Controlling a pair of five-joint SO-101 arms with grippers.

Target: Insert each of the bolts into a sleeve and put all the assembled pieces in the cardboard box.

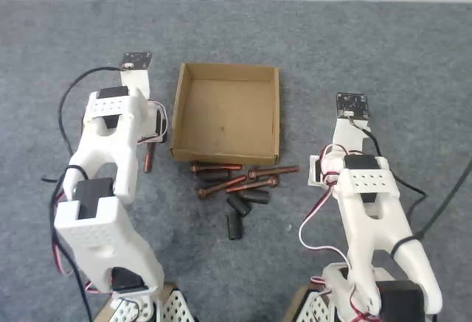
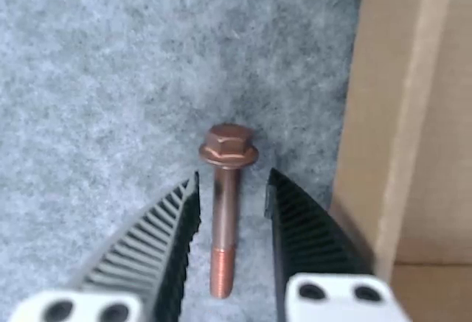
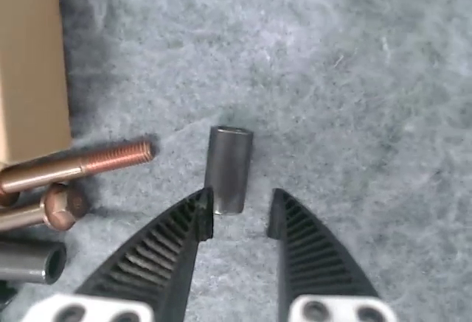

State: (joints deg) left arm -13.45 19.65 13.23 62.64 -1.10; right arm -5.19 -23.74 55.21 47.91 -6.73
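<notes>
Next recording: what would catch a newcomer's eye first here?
Each open gripper straddles one part on the grey mat: the left gripper a copper bolt beside the cardboard box, the right gripper a dark sleeve. Between the arms, the box sits empty, with loose bolts and sleeves heaped at its near wall.

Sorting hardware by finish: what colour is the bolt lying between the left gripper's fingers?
Coppery reddish-brown, head and shank alike: the bolt shows best in the left wrist view.
</notes>
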